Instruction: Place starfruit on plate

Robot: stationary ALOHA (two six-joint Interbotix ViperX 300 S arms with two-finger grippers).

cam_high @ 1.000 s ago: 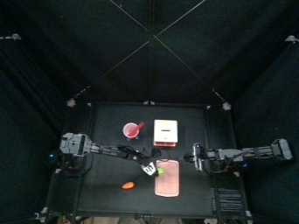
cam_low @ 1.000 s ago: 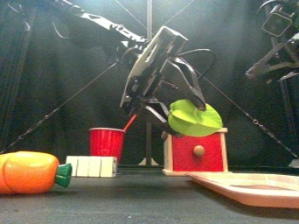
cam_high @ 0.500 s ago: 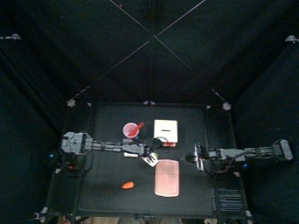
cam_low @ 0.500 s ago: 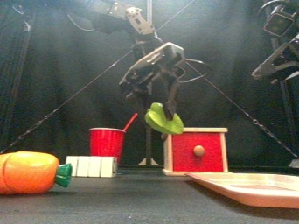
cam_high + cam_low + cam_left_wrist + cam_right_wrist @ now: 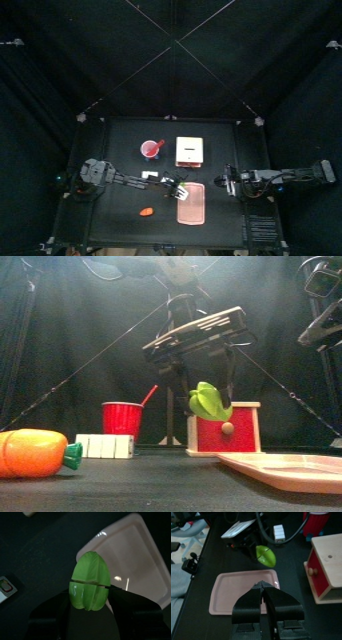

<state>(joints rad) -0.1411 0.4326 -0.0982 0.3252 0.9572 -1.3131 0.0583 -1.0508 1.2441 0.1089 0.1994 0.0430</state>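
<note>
My left claw (image 5: 89, 607) grips the starfruit (image 5: 89, 581) aloft, just off the plate's (image 5: 143, 562) nine-o'clock edge in the top view; my right claw (image 5: 267, 587) hangs pinched together at the plate's three o'clock.

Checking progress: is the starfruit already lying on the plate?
No, the left gripper holds the starfruit in the air, above the plate.

- My left gripper (image 5: 89, 607) hangs in the air with its jaws closed on the starfruit (image 5: 89, 581).
- My right gripper (image 5: 263, 587) has its jaws pressed together, holding nothing.
</note>
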